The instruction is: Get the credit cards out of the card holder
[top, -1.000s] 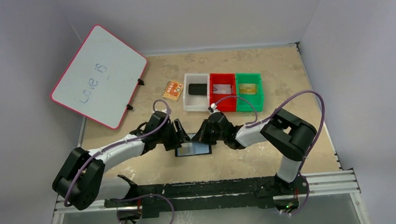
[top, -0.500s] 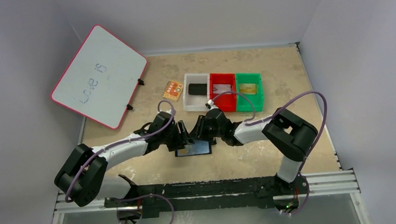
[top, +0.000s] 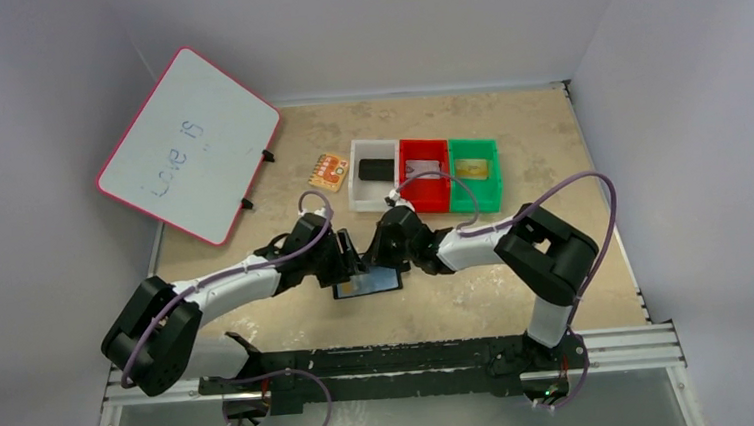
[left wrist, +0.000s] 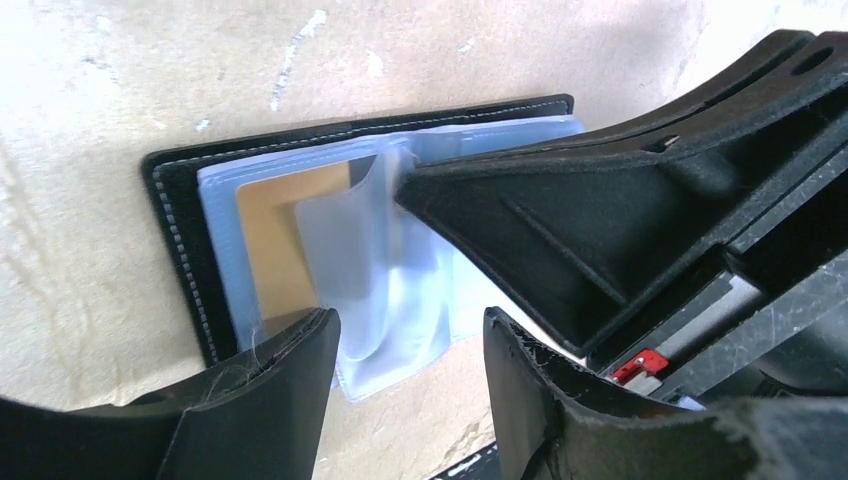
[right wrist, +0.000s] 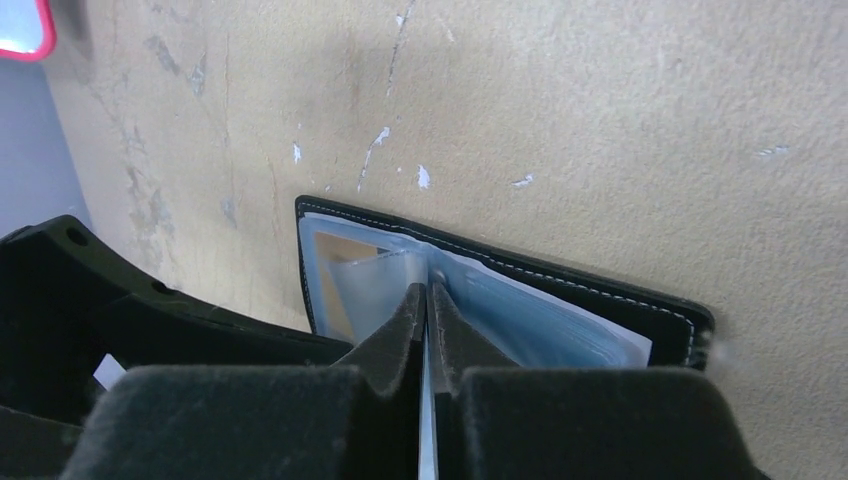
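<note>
The black card holder (top: 370, 285) lies open on the table between the two arms, its pale blue-grey sleeves facing up. In the left wrist view a gold-tan credit card (left wrist: 275, 230) sits in the holder's (left wrist: 180, 230) left pocket. It also shows in the right wrist view (right wrist: 340, 248). My right gripper (right wrist: 428, 300) is shut on a clear sleeve leaf (left wrist: 390, 290) at the holder's fold and holds it up. My left gripper (left wrist: 410, 345) is open and hovers just over the holder's near edge, holding nothing. No silver-grey card shows in the holder.
Three bins stand behind: a white bin (top: 359, 189) with a black block, a red bin (top: 424, 198) with a silver-grey card, and a green bin (top: 478, 198) with a gold card. An orange patterned square (top: 329, 171) and a pink-rimmed whiteboard (top: 188, 146) lie at the back left.
Both grippers are still over the card holder. The right gripper is still at its fold and still pinches a sleeve leaf.
</note>
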Controlling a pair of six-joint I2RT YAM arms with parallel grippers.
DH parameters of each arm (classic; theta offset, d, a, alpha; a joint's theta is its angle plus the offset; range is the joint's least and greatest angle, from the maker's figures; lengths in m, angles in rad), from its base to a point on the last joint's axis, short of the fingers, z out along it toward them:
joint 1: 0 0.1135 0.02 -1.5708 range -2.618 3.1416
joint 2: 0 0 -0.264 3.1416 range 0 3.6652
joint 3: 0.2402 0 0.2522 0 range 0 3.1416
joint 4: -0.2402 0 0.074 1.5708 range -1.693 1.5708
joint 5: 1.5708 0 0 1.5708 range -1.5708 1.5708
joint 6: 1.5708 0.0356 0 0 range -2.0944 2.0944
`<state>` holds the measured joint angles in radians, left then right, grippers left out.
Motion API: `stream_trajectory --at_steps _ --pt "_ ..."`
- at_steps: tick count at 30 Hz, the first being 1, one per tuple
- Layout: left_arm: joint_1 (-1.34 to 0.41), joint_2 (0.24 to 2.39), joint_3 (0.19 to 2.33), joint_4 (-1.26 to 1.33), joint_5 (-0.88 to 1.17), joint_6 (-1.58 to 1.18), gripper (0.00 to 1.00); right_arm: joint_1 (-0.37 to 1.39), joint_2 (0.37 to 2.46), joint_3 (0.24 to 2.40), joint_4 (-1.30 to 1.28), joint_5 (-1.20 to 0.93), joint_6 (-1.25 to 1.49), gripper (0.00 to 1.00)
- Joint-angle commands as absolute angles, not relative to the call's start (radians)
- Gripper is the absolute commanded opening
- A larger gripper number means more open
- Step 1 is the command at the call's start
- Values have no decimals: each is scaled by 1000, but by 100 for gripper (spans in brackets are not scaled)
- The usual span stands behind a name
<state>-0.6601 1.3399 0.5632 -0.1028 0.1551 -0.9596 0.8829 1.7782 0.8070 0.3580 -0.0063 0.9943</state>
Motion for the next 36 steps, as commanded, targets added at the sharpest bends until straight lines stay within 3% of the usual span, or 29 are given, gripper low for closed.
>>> stream_trajectory --at_steps 1,9,16,27,31,36 --pt "-660 1294 562 -185 25 -954 56 859 1787 709 349 -39 1058 1" --pt "-661 1282 574 -187 13 -963 58 820 1809 628 465 -93 1111 0" --pt "-660 1349 573 -103 122 -965 59 781 1844 543 613 -164 1160 0" --pt "-665 1379 566 -21 174 -996 57 773 1849 524 666 -193 1167 1" --pt "-667 1359 585 -1 181 -1008 57 773 1751 532 644 -180 1119 22" --pt "-675 1381 618 10 207 -1005 55 773 1607 576 510 -103 1078 36"
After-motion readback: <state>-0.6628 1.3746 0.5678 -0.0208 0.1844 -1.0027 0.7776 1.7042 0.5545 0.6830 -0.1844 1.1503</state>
